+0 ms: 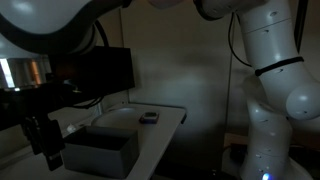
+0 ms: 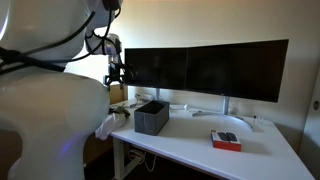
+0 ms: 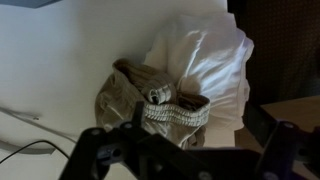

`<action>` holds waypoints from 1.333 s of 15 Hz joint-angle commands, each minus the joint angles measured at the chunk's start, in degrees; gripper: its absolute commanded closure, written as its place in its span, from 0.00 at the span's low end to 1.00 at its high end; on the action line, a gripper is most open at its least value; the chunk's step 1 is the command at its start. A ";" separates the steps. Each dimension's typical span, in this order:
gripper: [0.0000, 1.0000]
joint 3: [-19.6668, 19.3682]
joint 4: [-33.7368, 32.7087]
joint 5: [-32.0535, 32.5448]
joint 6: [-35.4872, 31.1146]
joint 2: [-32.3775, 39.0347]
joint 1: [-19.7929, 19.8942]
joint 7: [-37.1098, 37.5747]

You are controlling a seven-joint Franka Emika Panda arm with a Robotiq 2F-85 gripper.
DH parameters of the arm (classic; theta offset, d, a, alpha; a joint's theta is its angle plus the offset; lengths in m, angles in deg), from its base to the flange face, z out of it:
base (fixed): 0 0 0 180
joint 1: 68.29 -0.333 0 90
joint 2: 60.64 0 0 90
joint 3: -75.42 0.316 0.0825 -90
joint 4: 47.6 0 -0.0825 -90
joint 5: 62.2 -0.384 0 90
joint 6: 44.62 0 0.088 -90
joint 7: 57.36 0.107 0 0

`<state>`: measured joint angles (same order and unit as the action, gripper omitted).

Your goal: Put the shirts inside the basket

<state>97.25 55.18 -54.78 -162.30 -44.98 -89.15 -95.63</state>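
Loosely crumpled, white shirt (image 3: 207,62) and khaki garment (image 3: 128,95) lie touching

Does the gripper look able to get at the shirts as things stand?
Likely yes: in the wrist view the open gripper hangs above the shirts, and nothing lies between them.

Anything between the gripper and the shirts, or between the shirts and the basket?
Nothing visible. In the wrist view the gripper hangs over the white shirt and the tan garment, with no object between. In an exterior view the basket stands right beside the pile on the desk.
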 commanded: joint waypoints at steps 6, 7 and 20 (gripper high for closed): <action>0.00 0.49 -1.34 -0.58 -6.15 4.13 0.01 -2.01; 0.00 0.81 -1.82 -0.33 -7.20 5.38 -0.39 -1.90; 0.00 -2.83 -9.52 11.76 -6.01 19.22 -8.68 5.50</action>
<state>95.86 48.87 -47.13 -169.26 -28.86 -95.43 -93.35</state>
